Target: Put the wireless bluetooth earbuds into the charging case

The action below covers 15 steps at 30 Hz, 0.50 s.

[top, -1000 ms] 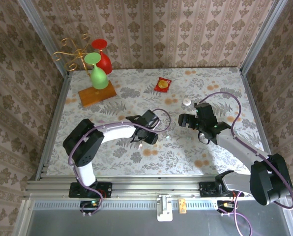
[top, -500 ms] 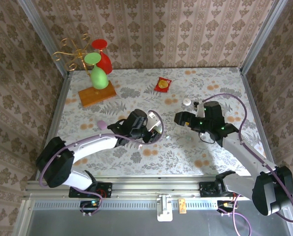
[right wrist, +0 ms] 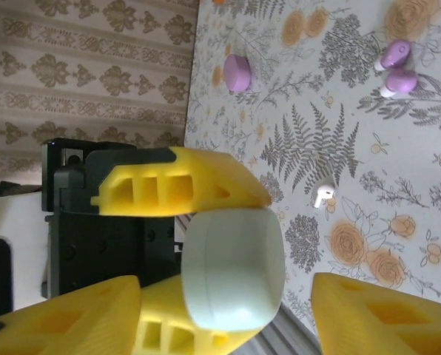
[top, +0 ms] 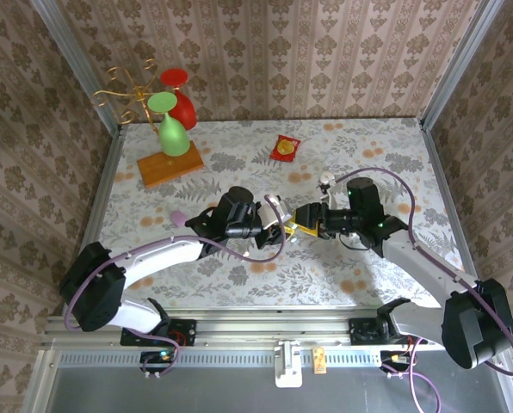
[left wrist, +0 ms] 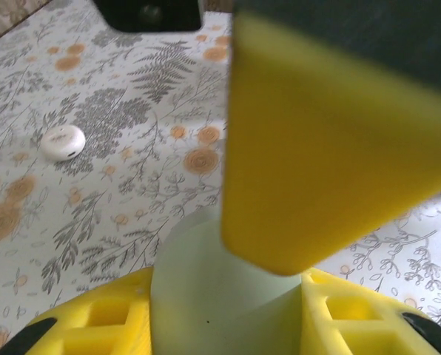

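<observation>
Top external view: floral-print desk (top: 351,146), damask-papered walls (top: 325,52). At mid-desk the left hand (top: 276,227) clamps the pale green case (right wrist: 231,268). The right hand (top: 299,228) is part-open, fingers either side of that case. The lilac earbuds (right wrist: 394,66) and the white earbud (right wrist: 324,194) lie loose on the desk.

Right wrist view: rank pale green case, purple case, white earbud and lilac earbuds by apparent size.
1. pale green case: largest by far, though it is closest to the camera, which inflates it.
2. purple case.
3. lilac earbuds.
4. white earbud.
</observation>
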Available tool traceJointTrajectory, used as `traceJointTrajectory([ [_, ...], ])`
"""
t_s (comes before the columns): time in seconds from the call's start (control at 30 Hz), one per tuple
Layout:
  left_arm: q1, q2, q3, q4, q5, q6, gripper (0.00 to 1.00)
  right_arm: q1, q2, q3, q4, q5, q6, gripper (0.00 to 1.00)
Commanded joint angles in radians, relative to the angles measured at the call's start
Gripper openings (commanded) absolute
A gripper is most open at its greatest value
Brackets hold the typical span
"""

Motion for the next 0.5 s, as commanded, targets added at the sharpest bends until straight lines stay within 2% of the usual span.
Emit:
traceJointTrajectory([
  [0.0, -0.003, -0.033, 0.01, 0.032, 0.086, 0.024, 0.29, 0.008, 0.012, 0.001, 0.044, -0.046, 0.024, 0.5],
  [0.23, -0.003, -0.033, 0.017, 0.05, 0.088, 0.008, 0.29, 0.007, 0.007, 0.007, 0.015, -0.051, 0.018, 0.27],
  [0.3, -0.003, -0.034, 0.014, 0.061, 0.074, 0.004, 0.33, 0.005, 0.0, 0.003, 0.018, -0.052, 0.03, 0.21],
  [0.33, -0.001, -0.036, 0.011, 0.07, 0.065, -0.001, 0.38, 0.005, -0.003, 0.0, 0.031, -0.055, 0.044, 0.2],
  [0.4, -0.002, -0.045, -0.011, 0.117, 0.04, -0.013, 0.59, -0.007, -0.01, -0.013, 0.083, -0.072, 0.092, 0.2],
  [0.47, 0.006, -0.061, -0.039, 0.179, 0.032, -0.034, 0.74, -0.027, -0.016, -0.031, 0.169, -0.104, 0.163, 0.19],
])
